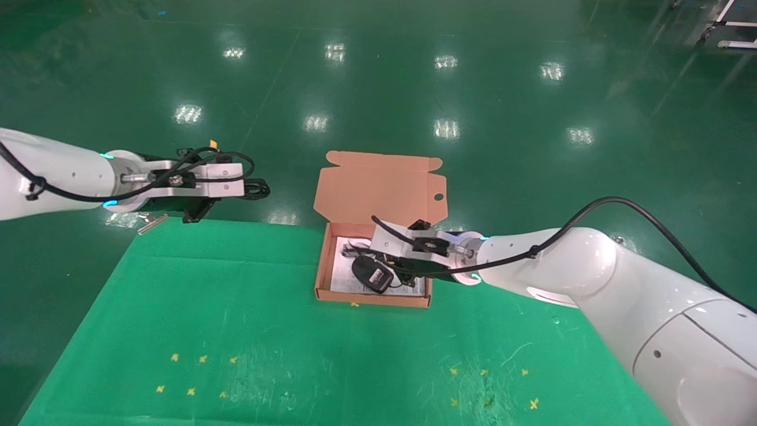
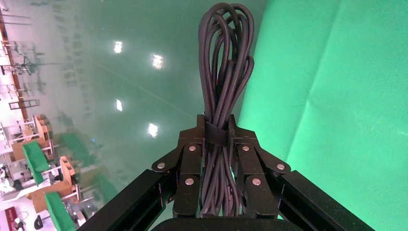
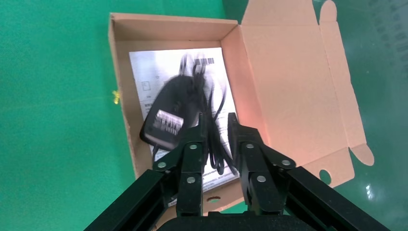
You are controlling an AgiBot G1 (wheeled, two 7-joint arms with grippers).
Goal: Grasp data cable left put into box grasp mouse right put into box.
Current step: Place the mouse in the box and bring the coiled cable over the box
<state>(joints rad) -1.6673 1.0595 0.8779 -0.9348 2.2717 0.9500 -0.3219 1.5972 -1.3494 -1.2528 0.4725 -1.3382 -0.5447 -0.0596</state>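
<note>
Two grippers: both at work.
Left gripper point(image 2: 215, 139): clamped on the coiled data cable point(image 2: 223, 62), held beyond the green mat's point(image 1: 236, 319) far left edge, well apart from the box.
Right gripper point(image 3: 217, 126): above the box point(image 1: 322, 260), fingers slightly parted around the mouse's cord.
Mouse point(image 3: 168, 118): underside up, over the box's white sheet point(image 3: 159, 72).
Lid point(image 1: 378, 186): open.
</note>
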